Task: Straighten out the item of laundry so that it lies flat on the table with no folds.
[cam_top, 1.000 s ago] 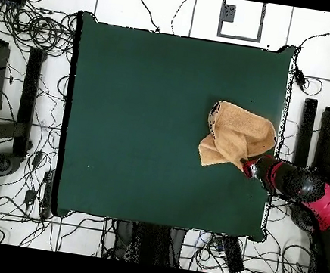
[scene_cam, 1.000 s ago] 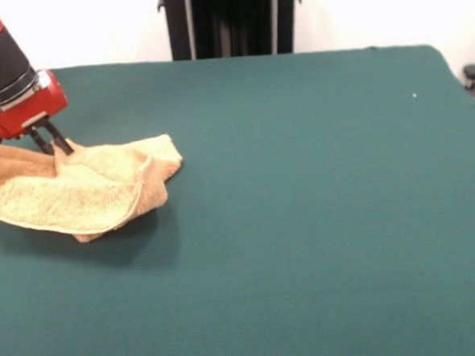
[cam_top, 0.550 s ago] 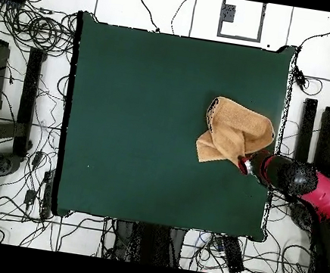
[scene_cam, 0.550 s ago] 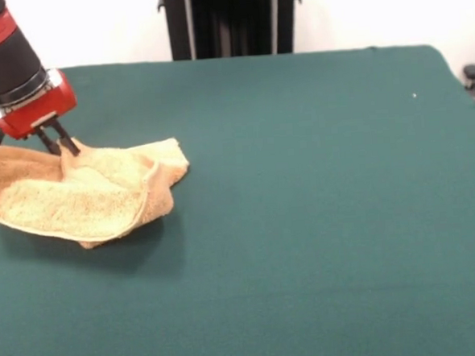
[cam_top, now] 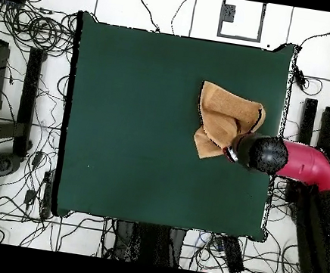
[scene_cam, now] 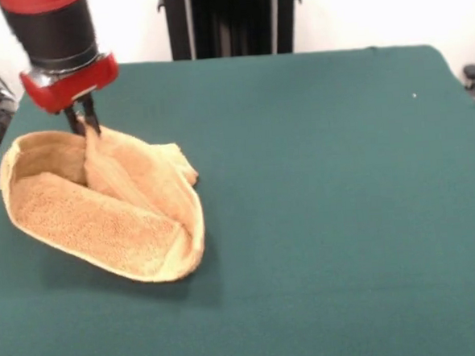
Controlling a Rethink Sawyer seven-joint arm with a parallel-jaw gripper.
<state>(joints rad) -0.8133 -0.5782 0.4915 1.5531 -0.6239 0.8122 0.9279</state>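
The item of laundry (scene_cam: pixel 102 210) is a golden tan terry towel, crumpled and folded over itself at the left of the green table (scene_cam: pixel 319 189) in the front view. One corner is lifted, and my gripper (scene_cam: pixel 83 123) is shut on that corner, holding it above the cloth. The rest of the towel drapes down and forward in a curled loop. From overhead the towel (cam_top: pixel 220 120) lies near the table's right edge, with my gripper (cam_top: pixel 231 151) at its lower right part.
The table's left edge (scene_cam: pixel 1 140) runs close beside the towel in the front view. Cables and dark equipment (cam_top: pixel 25 68) lie on the floor around the table in the overhead view.
My gripper has risen and moved right in the front view, pulling the held corner up. The towel has been dragged along and has spread toward the table's near side.
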